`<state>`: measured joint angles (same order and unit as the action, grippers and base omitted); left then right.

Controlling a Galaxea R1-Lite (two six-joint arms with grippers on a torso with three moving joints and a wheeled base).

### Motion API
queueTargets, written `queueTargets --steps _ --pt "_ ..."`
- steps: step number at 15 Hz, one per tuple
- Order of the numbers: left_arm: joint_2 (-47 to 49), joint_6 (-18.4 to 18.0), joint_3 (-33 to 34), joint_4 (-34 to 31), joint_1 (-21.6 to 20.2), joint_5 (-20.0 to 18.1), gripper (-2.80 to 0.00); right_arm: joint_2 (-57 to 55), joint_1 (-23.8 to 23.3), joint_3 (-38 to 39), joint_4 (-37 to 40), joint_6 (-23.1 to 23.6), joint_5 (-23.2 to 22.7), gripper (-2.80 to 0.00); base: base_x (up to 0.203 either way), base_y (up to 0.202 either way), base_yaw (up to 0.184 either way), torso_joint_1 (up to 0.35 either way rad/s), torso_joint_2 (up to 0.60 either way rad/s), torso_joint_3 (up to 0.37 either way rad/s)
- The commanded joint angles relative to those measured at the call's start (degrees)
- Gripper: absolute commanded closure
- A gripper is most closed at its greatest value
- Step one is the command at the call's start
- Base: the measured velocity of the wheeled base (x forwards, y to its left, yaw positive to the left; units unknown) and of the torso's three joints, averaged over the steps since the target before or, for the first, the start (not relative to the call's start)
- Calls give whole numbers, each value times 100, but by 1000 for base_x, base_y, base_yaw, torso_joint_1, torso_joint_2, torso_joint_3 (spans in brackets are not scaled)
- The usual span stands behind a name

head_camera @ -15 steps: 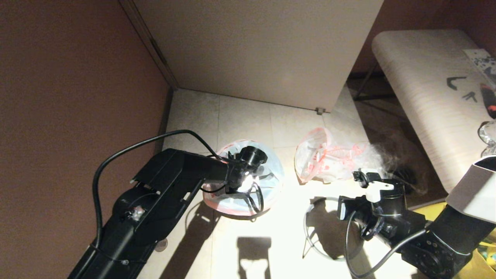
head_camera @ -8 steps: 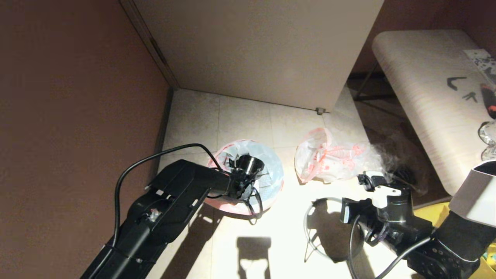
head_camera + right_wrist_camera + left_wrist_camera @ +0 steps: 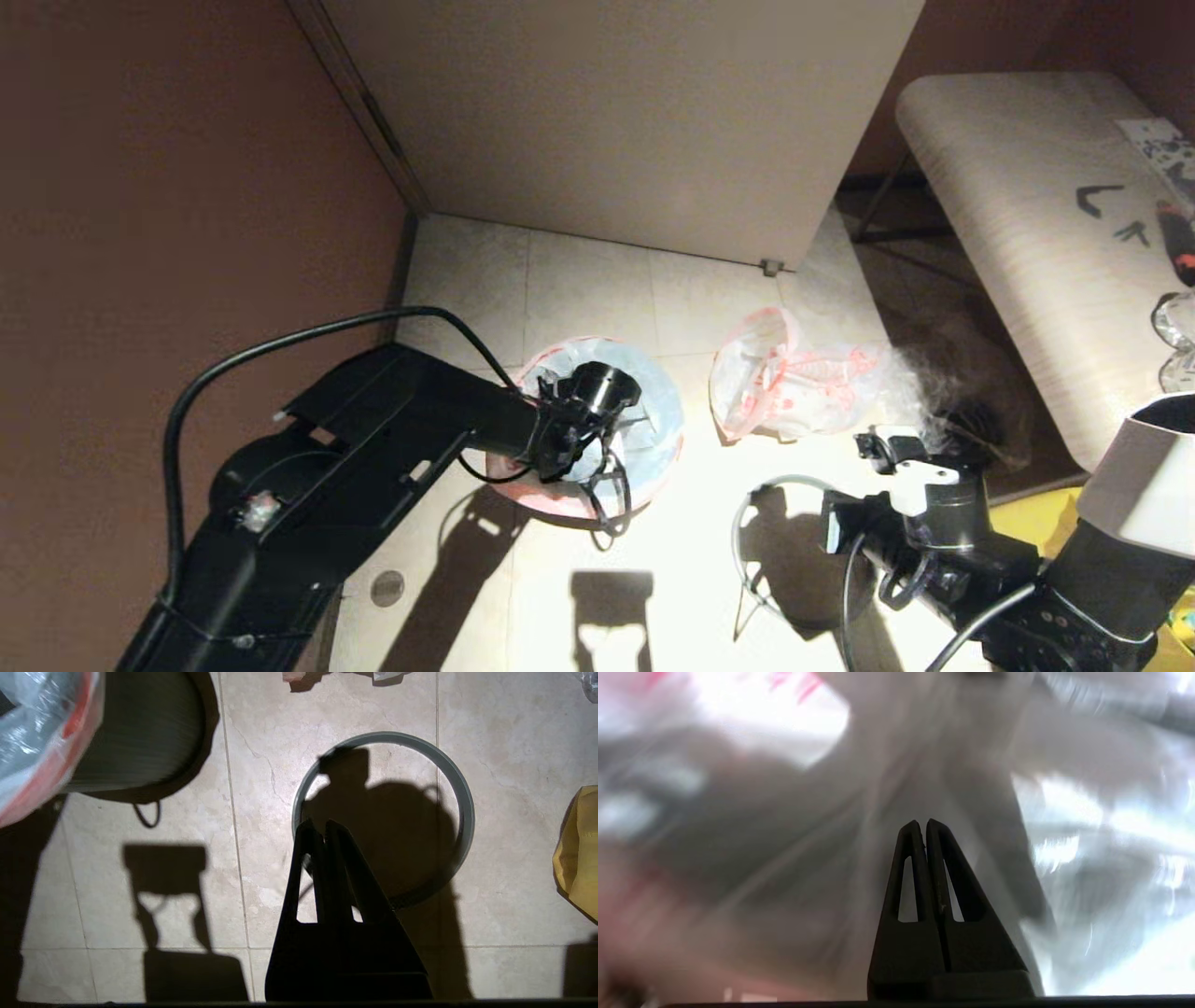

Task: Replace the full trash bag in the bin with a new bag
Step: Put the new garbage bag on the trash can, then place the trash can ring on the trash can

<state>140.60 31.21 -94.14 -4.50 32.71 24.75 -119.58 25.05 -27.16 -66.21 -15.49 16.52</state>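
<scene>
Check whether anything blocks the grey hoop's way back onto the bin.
Yes. The left arm reaches into the bin mouth, the shut left end effector down among the new bag folds. The hoop, on the floor by the right end effector, probably cannot drop over the rim until that arm withdraws.

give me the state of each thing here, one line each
new bag: lining the bin, edge folded over the top
bin: upright on the floor
full trash bag: out, lying on the floor
grey hoop: off, flat on the floor
left gripper: shut, inside the new bag
right gripper: shut, over the hoop
</scene>
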Motion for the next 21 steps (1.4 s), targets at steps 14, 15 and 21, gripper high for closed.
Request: queueTargets --steps 14,15,21 --pt "-2387 -356 -472 -980 278 -657 0 -3319 -1599 -3904 2617 3064 -151 0 0 0 0 0 0 0" --pt "-2359 -343 -492 -1024 334 -631 0 -3481 -1636 -4087 2709 3307 -214 0 0 0 0 0 0 0" --pt "-2154 -288 -658 -903 244 -419 0 -4442 -2038 -5997 3409 3696 -815 -280 0 0 0 0 0 0"
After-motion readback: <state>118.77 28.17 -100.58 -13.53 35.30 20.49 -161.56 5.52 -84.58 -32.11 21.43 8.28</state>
